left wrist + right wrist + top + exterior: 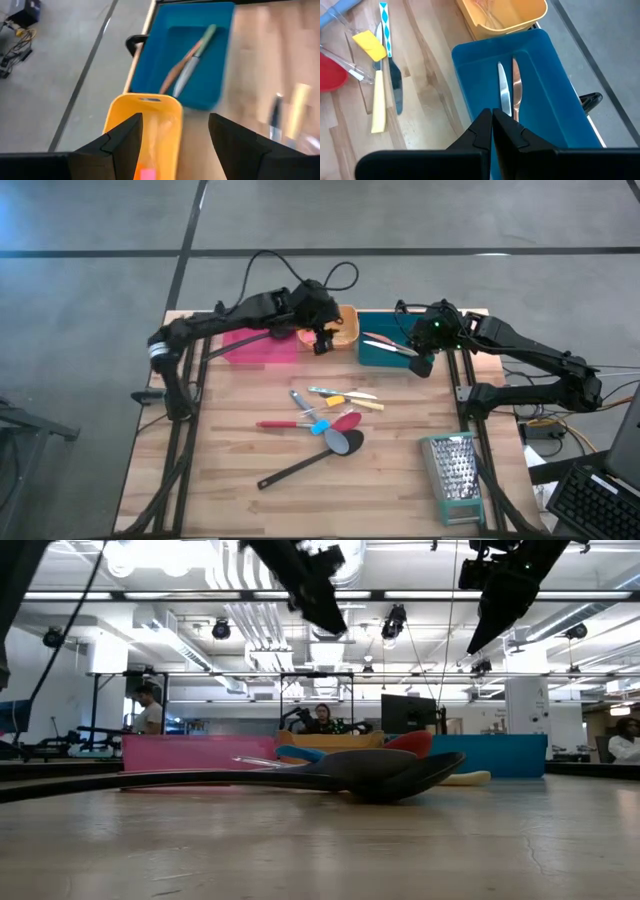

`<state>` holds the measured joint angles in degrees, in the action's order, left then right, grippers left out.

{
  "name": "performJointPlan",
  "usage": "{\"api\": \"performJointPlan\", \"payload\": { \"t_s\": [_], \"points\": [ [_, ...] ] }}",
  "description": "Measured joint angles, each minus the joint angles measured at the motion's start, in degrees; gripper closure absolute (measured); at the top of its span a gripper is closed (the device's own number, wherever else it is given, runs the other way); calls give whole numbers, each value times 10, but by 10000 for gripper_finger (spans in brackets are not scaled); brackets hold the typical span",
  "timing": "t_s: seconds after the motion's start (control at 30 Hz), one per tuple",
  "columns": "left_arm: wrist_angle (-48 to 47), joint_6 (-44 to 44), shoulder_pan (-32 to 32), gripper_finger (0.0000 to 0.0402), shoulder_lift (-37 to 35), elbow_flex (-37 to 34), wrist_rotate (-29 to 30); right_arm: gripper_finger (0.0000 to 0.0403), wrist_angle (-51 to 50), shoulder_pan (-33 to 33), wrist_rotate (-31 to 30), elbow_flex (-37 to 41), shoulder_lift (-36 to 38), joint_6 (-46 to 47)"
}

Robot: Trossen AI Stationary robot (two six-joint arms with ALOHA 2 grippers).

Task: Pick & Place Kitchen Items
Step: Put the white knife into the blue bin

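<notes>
Several utensils lie loose mid-table: a black long-handled spoon (305, 463), a grey spoon (345, 442), a red spatula (300, 423), a small blue piece (320, 427) and yellow-handled pieces (350, 398). My left gripper (322, 340) hangs open and empty over the orange bin (145, 125). My right gripper (420, 363) is shut, with nothing seen between its fingers, above the near end of the teal bin (545, 85). Two knives (509, 87) lie flat on that bin's floor.
A pink bin (260, 345) stands left of the orange bin along the table's far edge. A metal grater with green trim (455, 470) lies near the right front corner. Bare wood shows at the table's front left. People sit in the room beyond.
</notes>
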<state>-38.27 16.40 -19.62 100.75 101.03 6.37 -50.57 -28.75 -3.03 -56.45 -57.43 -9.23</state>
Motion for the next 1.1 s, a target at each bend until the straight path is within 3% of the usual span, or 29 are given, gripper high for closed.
{"api": "performJointPlan", "payload": {
  "t_s": [0.23,0.47,0.63,0.77,0.93,1.1],
  "points": [
    [-93,-40,55,170,-70,0,18,394,2,0,0,0,0,0],
    [-202,-118,113,170,-96,0,26,394,2,0,0,0,0,2],
    [-266,-150,163,170,-97,-12,100,394,2,0,0,0,0,4],
    [-272,-166,203,170,-103,-56,163,394,2,0,1,0,0,7],
    [-243,-199,236,170,-110,-141,168,394,2,0,6,0,0,4],
    [-167,-223,254,170,-113,-247,168,394,31,0,100,0,0,-7]
  ]
}}
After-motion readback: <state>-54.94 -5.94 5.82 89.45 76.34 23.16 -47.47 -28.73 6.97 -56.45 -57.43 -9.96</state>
